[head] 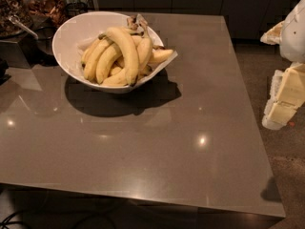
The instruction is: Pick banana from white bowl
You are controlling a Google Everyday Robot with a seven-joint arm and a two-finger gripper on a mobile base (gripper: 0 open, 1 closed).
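The white bowl (71, 30) stands at the back left of the grey table (157, 142), its rim drawn to a point on the right side. It holds a bunch of yellow bananas. The banana (127, 49), the longest and thickest, lies curved on top of the bunch with its dark stem end toward the back. Shorter, slimmer bananas (97, 58) lie beside and under it. My gripper (284, 99), cream and white, hangs at the right edge of the view, off the table's right side and far from the bowl. It holds nothing that I can see.
Glass jars of snacks (45, 4) and a metal scoop (21, 26) stand at the back left behind the bowl. Dark cabinets run along the back. The table's right edge borders speckled floor (286, 175).
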